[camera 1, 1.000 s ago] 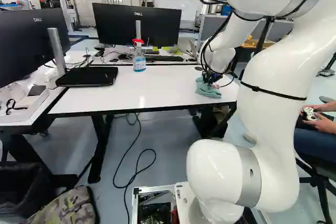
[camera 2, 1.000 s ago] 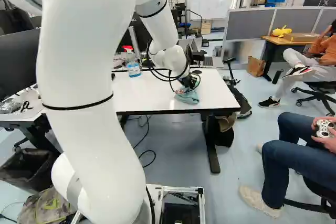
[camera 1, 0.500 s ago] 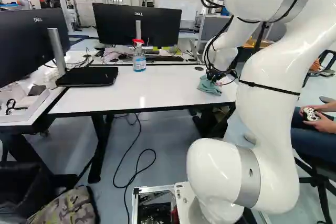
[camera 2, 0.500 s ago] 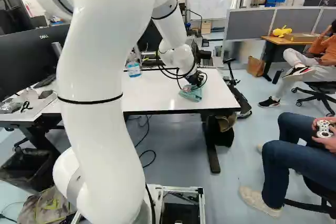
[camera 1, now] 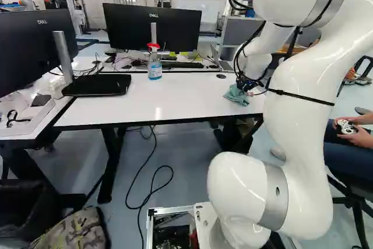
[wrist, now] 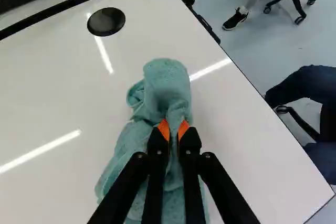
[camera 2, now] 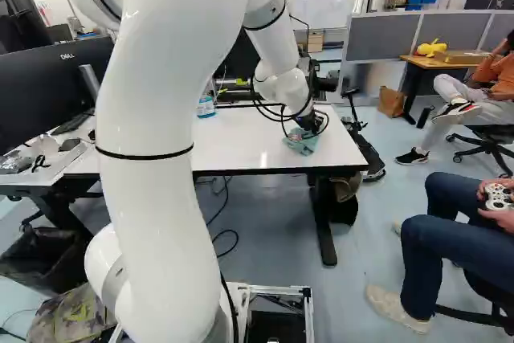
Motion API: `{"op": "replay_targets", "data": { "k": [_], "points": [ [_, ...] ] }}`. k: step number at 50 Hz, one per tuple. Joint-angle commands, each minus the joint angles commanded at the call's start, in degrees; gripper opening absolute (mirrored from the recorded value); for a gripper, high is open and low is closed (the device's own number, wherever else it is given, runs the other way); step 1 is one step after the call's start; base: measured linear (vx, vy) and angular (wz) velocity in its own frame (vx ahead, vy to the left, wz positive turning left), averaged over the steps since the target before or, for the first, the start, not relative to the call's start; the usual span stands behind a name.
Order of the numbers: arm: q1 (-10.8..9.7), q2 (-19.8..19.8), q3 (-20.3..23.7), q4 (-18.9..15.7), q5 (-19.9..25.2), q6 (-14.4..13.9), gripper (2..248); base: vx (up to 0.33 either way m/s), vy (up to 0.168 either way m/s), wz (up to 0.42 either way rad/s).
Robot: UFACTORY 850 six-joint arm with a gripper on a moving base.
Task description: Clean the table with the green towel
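Wrist view, with twelve o'clock straight ahead of the fingertips: the black gripper point(wrist: 174, 129) is closed on the green towel point(wrist: 167, 90), its orange pads point(wrist: 164, 129) pinching a fold from both sides. The towel's long axis runs roughly along the gripper: a rounded bunch at twelve, a looser tail under the fingers towards seven. It lies on the white table point(wrist: 247, 145), whose right edge is near, at two to three o'clock. A black disc point(wrist: 106, 21) sits at eleven.

Left base view, with twelve straight ahead of the base: the white arm point(camera 1: 300, 86) reaches down to the towel near the table's right end. From the towel, most of the tabletop spreads towards nine; a spray bottle point(camera 1: 154, 67) stands at ten.

Right base view: the towel sits beneath the wrist, close to the table's front edge. Cables cross here, so it probably touches the tabletop, though its underside is hidden.

Wiping seems under way. The next stroke would best head towards nine, with the grip kept low; going towards three could soon drag the towel over the edge.
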State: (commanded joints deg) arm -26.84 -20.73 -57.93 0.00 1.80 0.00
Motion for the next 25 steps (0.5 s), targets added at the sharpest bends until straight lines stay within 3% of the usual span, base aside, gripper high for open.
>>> {"op": "replay_targets", "data": {
  "k": [25],
  "points": [
    [1.0, 6.0, 7.3, 0.0, 0.0, 0.0, 38, 0.000, 0.000, 0.000]
  ]
}}
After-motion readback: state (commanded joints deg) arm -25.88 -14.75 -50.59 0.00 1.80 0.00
